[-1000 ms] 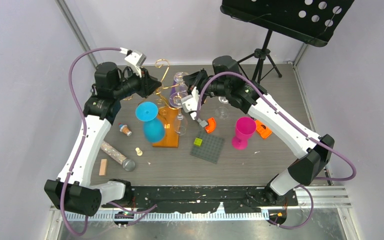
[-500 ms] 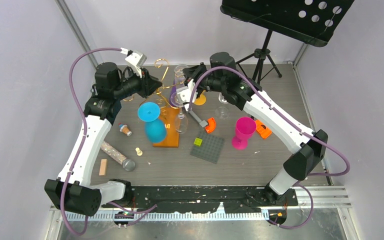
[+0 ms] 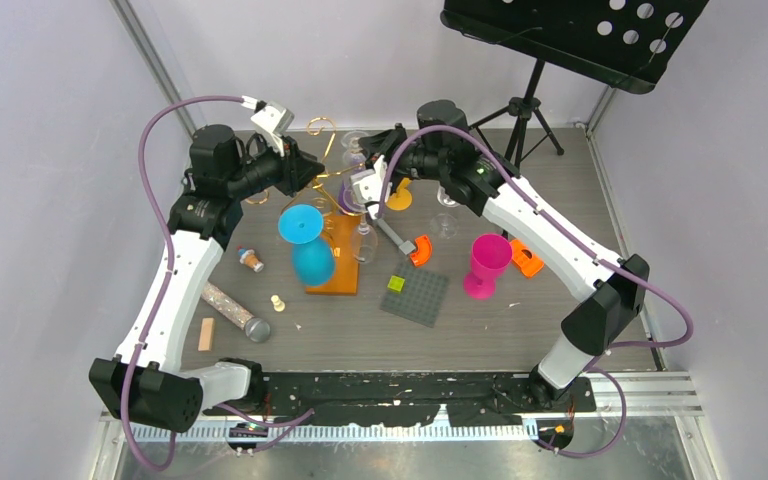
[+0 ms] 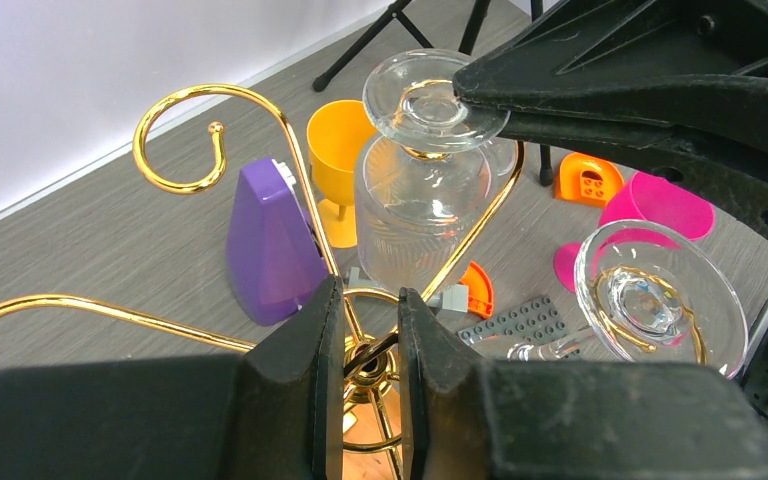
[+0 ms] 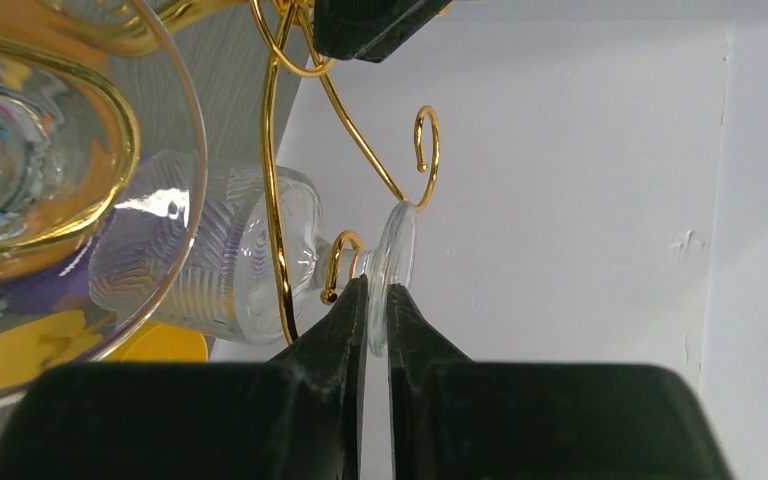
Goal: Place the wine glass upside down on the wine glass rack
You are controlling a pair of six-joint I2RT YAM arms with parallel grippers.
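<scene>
Left hold: the left gripper point(image 4: 360, 325) was clamped on the thin wire of the wine glass rack point(image 4: 210, 95) just above its central stem, probably to steady the light stand.
Right hold: the right gripper point(image 5: 378, 300) was pinched tight on the edge of the wine glass point(image 4: 420, 200) foot, bowl hanging down.
Glass position: upside down, its stem apparently inside a gold scroll arm, the foot just above the curl, not yet let go.
Reason for grip: taking the foot by its rim probably left the stem free to slide into the hook.
Materials: clear ribbed glass with a flat round foot; smooth, shiny gold wire in open curls; a flat orange base point(image 3: 335, 275) on the dark counter point(image 3: 520, 320).
Neighbour: a second clear glass point(image 4: 655, 300) hung foot-up just beside, leaving little room.
</scene>
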